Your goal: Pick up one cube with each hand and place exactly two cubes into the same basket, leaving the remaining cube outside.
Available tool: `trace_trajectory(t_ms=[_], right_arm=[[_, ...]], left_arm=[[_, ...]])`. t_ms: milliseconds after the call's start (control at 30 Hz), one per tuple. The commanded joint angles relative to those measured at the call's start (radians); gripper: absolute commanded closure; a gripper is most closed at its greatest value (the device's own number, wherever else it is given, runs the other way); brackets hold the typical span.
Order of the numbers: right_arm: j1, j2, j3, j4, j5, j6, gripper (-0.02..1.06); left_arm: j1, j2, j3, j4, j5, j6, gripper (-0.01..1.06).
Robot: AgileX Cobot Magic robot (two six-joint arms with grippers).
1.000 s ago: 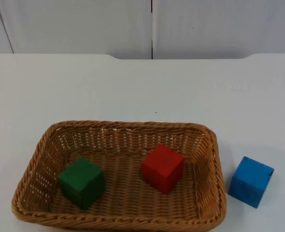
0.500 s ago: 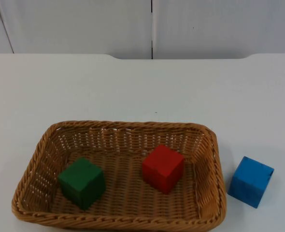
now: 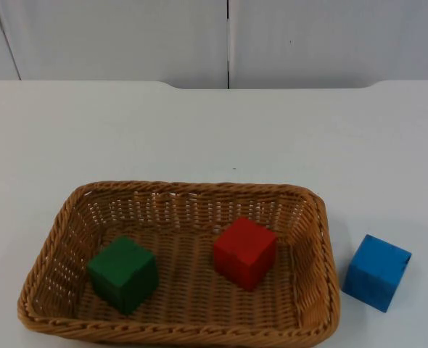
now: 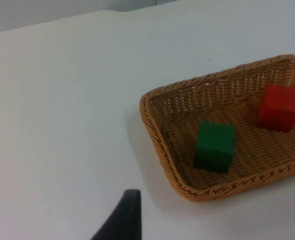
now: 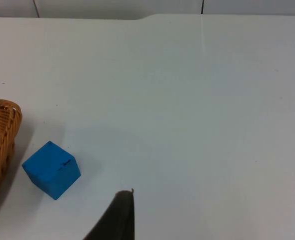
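In basket (image 3: 54, 239): green (image 3: 123, 274), red (image 3: 245, 252) | blue (image 3: 376, 272) just outside, right (I'd leave it) | both jaws: empty; open or closed, I cannot tell

On the counter (image 3: 214, 138) sits the basket (image 3: 54, 239). Inside it, one cube (image 3: 123, 274) lies toward nine o'clock, another cube (image 3: 245, 252) toward three. A third cube (image 3: 376, 272) rests outside, just beside the basket's three o'clock rim.

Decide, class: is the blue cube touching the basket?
Apart. The top view shows white table between the blue cube and the basket rim; the right wrist view agrees.
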Motion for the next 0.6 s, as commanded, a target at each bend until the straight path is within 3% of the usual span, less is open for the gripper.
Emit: trace_trajectory(t_ms=[0,167,567], right_arm=[[-0.008,-0.003,0.001,0.001,-0.006,-0.008,-0.01],[-0.008,-0.003,0.001,0.001,-0.006,-0.008,-0.01],[-0.007,-0.003,0.001,-0.001,-0.006,-0.008,-0.01]], left_arm=[[0.000,-0.002,0.004,-0.011,-0.012,-0.001,0.00],[0.023,-0.002,0.004,-0.011,-0.014,-0.001,0.00],[0.245,-0.002,0.004,-0.011,-0.014,-0.001,0.00]])
